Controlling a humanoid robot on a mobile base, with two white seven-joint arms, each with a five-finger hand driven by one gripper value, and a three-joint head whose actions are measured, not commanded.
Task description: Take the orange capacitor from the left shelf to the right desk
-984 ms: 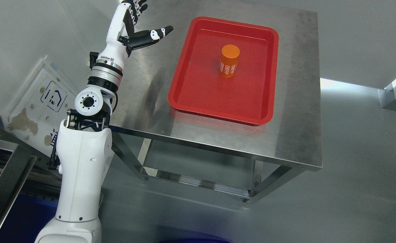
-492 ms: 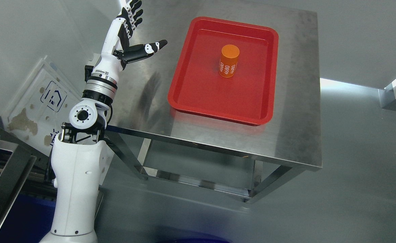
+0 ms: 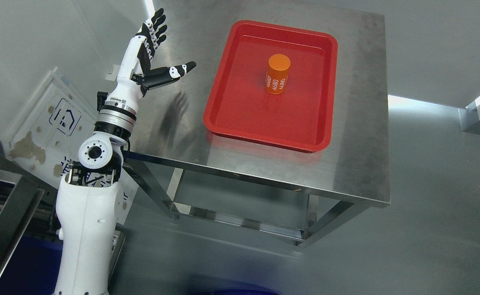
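In the head view the capacitor (image 3: 278,74) stands upright in the red tray (image 3: 240,119) on the tabletop (image 3: 358,164), toward the tray's 12 o'clock end. The left hand (image 3: 152,57), empty with fingers spread wide and thumb pointing at 3 o'clock, has drawn back toward 8 o'clock over the last second and is now well apart from the tray. The capacitor has not moved, so the delivery looks finished and the arm seems to be retreating; the right hand is out of view.

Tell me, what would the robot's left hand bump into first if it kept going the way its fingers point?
Probably nothing on the table: the left hand points up past the steel table's far left corner. Depth is unclear.
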